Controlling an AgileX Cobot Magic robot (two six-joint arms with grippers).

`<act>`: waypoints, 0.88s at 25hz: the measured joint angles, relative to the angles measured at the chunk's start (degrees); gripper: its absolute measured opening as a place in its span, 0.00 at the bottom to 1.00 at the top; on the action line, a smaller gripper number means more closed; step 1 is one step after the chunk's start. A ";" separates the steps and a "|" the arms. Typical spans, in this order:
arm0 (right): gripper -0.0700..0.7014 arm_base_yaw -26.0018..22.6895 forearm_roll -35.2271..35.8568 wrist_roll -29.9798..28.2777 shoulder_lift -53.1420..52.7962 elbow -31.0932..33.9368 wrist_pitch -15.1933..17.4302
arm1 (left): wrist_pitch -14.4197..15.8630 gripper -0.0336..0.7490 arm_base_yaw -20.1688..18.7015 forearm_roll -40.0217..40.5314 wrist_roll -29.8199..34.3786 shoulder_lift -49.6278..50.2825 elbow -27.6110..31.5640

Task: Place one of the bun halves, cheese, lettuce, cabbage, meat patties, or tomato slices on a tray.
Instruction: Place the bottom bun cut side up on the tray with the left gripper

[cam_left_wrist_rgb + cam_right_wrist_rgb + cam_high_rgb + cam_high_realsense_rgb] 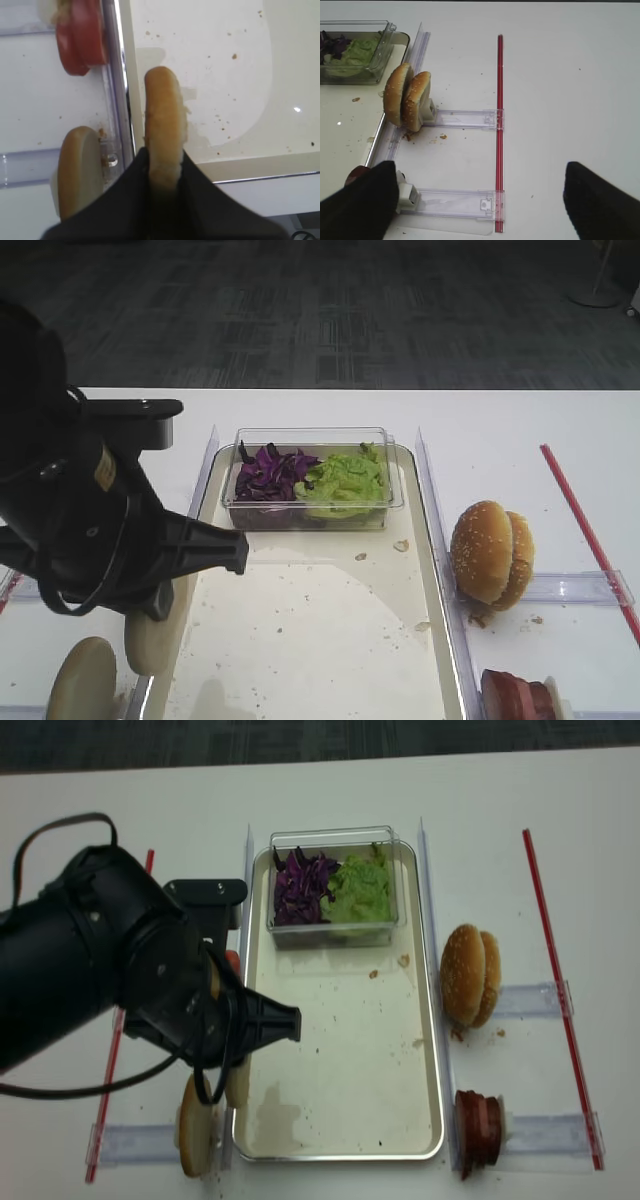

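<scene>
Carrying the bun half (162,125) clenched edge-on in the left fingers (192,192), the arm should clear the tray (240,167) rim — then lay it flat.

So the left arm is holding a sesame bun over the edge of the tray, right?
Not quite. The left end effector holds a plain bun half without seeds, as the left wrist view shows. The sesame buns stand untouched to the right of the tray. The rest is right.

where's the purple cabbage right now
In the exterior high view, the cabbage fills the left half of the clear tub, beside the lettuce, at the tray's far end.
</scene>
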 joint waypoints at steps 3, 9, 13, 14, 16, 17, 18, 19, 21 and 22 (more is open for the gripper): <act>0.97 0.00 0.00 0.00 0.00 0.00 0.00 | 0.37 0.12 1.95 -0.27 1.61 0.54 -1.22; 0.97 0.00 0.00 0.00 0.00 0.00 0.00 | 0.13 0.12 3.62 -2.41 5.48 0.54 -2.01; 0.97 0.00 0.00 0.00 0.00 0.00 0.00 | -4.19 0.12 3.66 -7.09 9.42 0.54 -2.01; 0.97 0.00 0.00 0.00 0.00 0.00 0.00 | -5.69 0.12 3.66 -8.74 10.90 0.54 -2.01; 0.97 0.00 0.00 0.00 0.00 0.00 0.00 | -8.41 0.12 3.66 -12.66 14.62 0.54 -2.01; 0.97 0.00 0.00 0.00 0.00 0.00 0.00 | -9.81 0.12 3.66 -15.29 16.47 0.54 -2.01; 0.97 0.00 0.00 0.00 0.00 0.00 0.00 | -11.18 0.12 3.66 -18.27 19.07 0.54 -2.01; 0.97 0.00 0.00 0.00 0.00 0.00 0.00 | -12.21 0.12 3.66 -20.91 21.92 0.54 -2.01; 0.97 0.00 0.00 0.00 0.00 0.00 0.00 | -14.31 0.12 3.66 -27.22 27.10 0.54 -2.01; 0.97 0.00 0.00 0.00 0.00 0.00 0.00 | -15.11 0.12 3.66 -29.99 29.65 0.54 -2.01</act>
